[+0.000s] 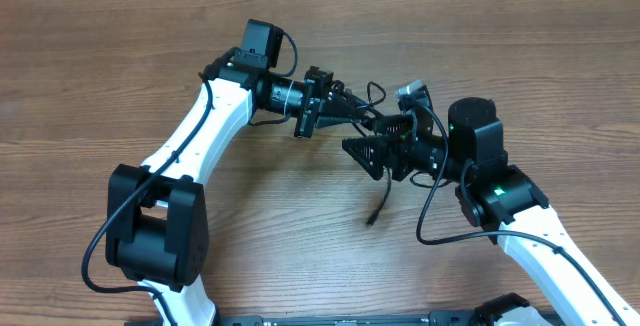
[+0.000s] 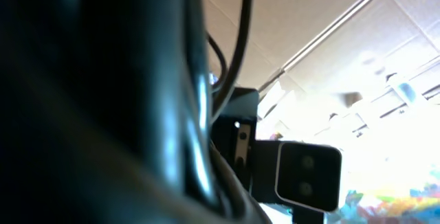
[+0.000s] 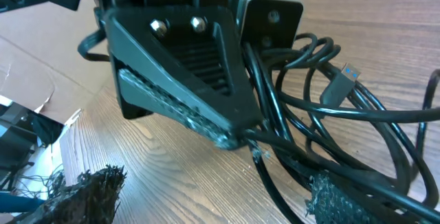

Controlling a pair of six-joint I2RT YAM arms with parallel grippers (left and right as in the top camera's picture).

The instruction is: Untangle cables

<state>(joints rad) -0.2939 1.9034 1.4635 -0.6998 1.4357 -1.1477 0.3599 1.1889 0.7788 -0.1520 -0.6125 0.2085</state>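
Note:
The cables (image 1: 375, 96) are a knot of thin black cords between the two grippers, and one strand (image 1: 380, 198) trails down to a plug end on the wood. My left gripper (image 1: 368, 118) is shut on the bundle. In the right wrist view its tip (image 3: 237, 138) pinches the cables (image 3: 323, 124), which loop off to the right with a small plug (image 3: 342, 81) lifted. My right gripper (image 3: 213, 196) is open, its fingertips (image 3: 89, 189) in the air close to the bundle. The left wrist view is a dark blur, with one cable (image 2: 240, 31) against the ceiling.
The wooden table (image 1: 120, 56) spreads all round. The two arms meet at the centre, with the left arm (image 1: 210, 116) coming from the lower left and the right arm (image 1: 530, 216) from the lower right. Bare wood lies at the left.

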